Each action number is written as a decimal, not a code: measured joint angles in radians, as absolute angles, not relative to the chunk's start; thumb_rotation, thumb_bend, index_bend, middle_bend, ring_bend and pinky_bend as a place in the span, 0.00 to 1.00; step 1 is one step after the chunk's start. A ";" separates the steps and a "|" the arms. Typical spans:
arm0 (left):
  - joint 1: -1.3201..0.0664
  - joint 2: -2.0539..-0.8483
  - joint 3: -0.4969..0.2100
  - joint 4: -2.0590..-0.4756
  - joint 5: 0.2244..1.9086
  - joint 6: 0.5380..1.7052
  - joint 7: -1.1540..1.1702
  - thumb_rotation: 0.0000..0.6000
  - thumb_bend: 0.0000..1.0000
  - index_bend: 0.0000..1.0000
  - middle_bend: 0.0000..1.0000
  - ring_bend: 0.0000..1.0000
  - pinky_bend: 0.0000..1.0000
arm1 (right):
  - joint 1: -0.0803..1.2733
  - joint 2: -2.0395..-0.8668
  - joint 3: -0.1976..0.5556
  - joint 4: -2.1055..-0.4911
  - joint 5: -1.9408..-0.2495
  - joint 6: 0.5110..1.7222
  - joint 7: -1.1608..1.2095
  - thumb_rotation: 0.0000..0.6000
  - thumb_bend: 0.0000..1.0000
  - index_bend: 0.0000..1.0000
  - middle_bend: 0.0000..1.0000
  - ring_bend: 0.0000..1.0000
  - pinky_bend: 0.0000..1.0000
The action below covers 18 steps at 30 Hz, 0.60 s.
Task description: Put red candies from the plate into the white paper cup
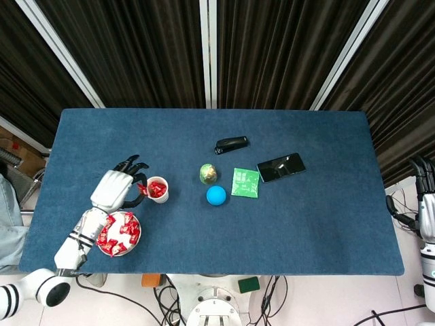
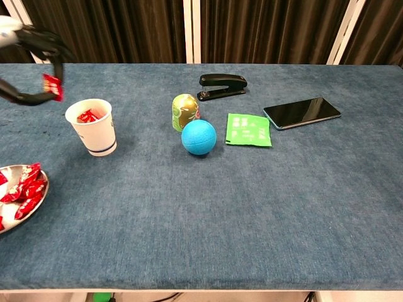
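Left hand (image 2: 31, 66) — a red candy (image 2: 53, 87) is pinched between its fingertips, just left of the white paper cup (image 2: 92, 126), which already holds candies. The candy should be carried squarely over the cup mouth before release — the plate (image 1: 119, 234) remains well stocked. Right hand (image 1: 427, 197) is seen off the tabletop; it is open and empty.

Dark pleated curtains (image 1: 272, 47) (split by white posts (image 1: 208, 51)) hang behind the blue-clothed table (image 1: 306, 224).
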<state>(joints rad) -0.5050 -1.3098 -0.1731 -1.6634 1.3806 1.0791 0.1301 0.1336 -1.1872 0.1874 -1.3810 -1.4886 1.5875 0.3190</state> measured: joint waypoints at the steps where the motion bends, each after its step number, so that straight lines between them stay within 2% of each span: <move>1: -0.518 -1.324 -0.178 -1.648 1.369 1.065 0.128 1.00 0.30 0.52 0.23 0.05 0.21 | 0.133 -1.187 0.187 -1.381 -1.488 1.587 0.320 1.00 0.35 0.00 0.00 0.00 0.00; 10: -0.573 -1.407 -0.183 -1.544 1.312 1.007 0.116 1.00 0.30 0.49 0.23 0.05 0.21 | 0.128 -1.183 0.188 -1.374 -1.480 1.589 0.330 1.00 0.35 0.00 0.00 0.00 0.00; 18: -0.582 -1.417 -0.166 -1.522 1.316 1.012 0.107 1.00 0.30 0.22 0.22 0.05 0.21 | 0.131 -1.184 0.189 -1.372 -1.478 1.582 0.327 1.00 0.35 0.00 0.00 0.00 0.00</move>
